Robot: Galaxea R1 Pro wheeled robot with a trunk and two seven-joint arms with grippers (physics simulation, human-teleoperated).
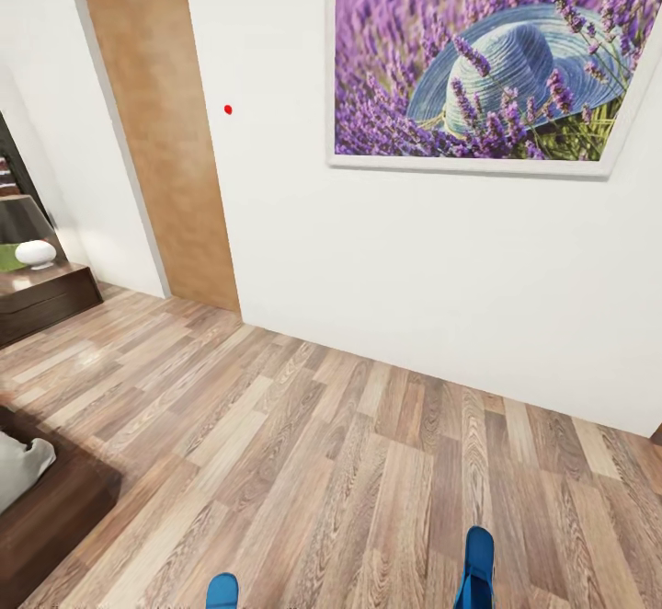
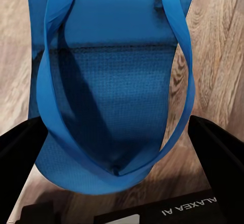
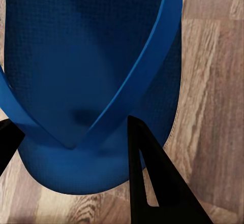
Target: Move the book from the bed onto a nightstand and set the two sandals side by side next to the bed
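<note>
Two bright blue sandals poke up at the bottom of the head view, one at the left [image 1: 222, 591] and one at the right [image 1: 478, 565], both above the wood floor. In the left wrist view a sandal [image 2: 112, 82] fills the space between the black fingers, and my left gripper [image 2: 118, 125] is shut on its end. My right gripper [image 3: 71, 127] is likewise shut on the other sandal [image 3: 86, 56], with one finger [image 3: 147, 178] lying across its edge. The bed's corner [image 1: 51, 512] shows at lower left and a nightstand [image 1: 46, 294] at far left. The book is out of view.
A white wall with a purple lavender picture [image 1: 487, 57] stands straight ahead, and a brown door [image 1: 156, 121] is left of it. A lamp [image 1: 32, 246] stands on the nightstand. Wood-plank floor [image 1: 349, 462] stretches between the bed and the wall.
</note>
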